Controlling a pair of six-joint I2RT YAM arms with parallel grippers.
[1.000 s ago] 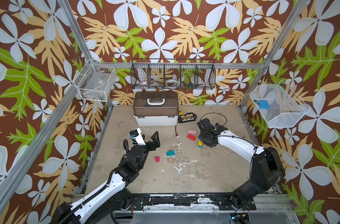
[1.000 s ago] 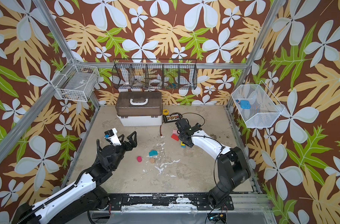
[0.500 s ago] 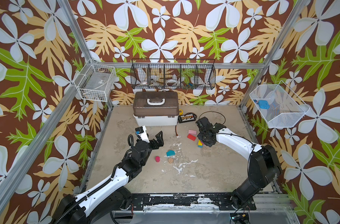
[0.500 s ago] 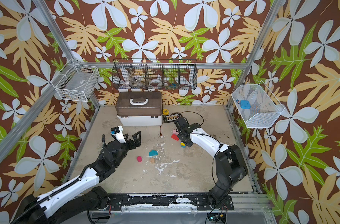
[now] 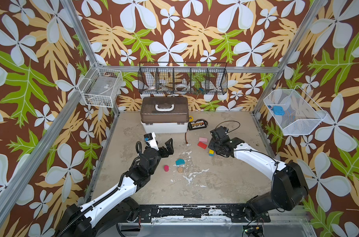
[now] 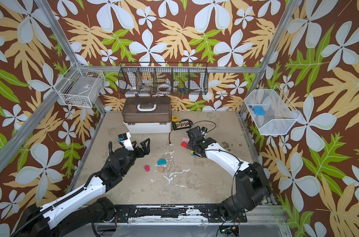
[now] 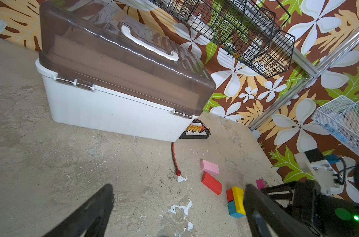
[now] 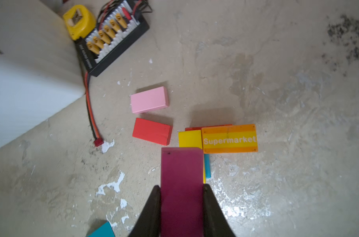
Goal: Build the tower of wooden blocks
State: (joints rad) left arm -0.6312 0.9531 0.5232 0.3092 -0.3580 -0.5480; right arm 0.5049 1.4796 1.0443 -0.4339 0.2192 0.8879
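You saw the right gripper (image 8: 181,186) clamped on the magenta block (image 8: 181,168), jaws pressed against its sides. That block hid much of the tower (image 8: 228,139), leaving a sliver of its blue block (image 8: 207,166). Contact between them could not be judged. In both top views the wrist covered the grip. There the tower stood between 2 and 3 o'clock from the teal piece (image 5: 180,162). The left gripper (image 7: 177,190) stood wide open, empty.
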